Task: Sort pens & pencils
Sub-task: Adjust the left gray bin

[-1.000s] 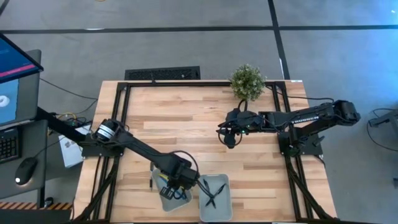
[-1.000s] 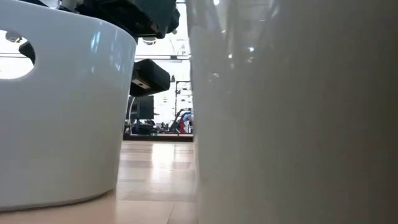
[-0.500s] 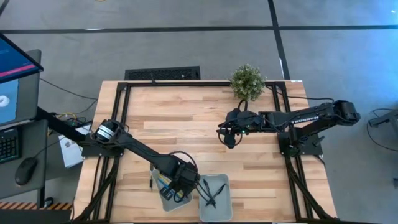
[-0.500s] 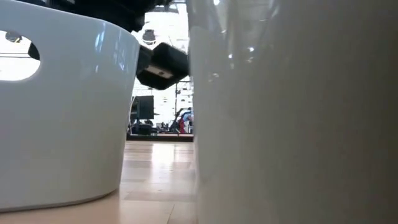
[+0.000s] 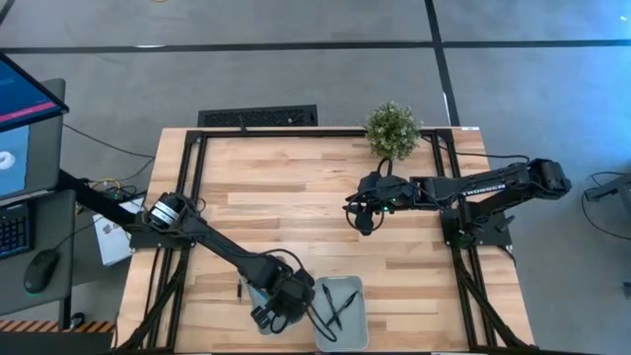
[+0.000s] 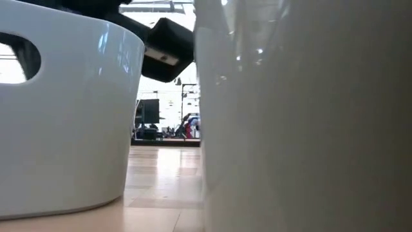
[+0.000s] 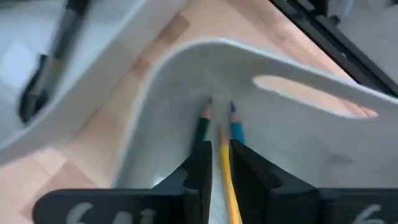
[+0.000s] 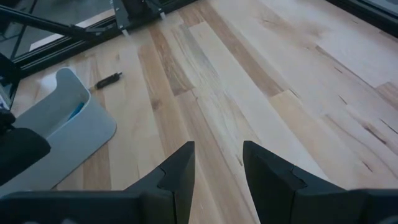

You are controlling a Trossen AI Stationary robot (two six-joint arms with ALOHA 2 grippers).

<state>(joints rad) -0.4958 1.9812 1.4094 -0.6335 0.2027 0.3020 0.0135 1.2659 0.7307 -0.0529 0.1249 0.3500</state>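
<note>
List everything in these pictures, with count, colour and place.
Light wooden table: one, in a black frame.
Light grey plastic bins: two, side by side at the near edge; left bin, right bin.
Pencils: three, yellow pencil, green pencil, blue pencil, all in the left bin.
Black pens: several, crossed in the right bin; exact count unclear.
Loose black pen: one, on the table just left of the left bin.
Small green potted plant: one, at the far edge.
Monitor: one, beside the table, on the left.
Left gripper: down in the left bin, at the yellow pencil.
Right gripper: open, empty, above bare table near the plant.
</note>
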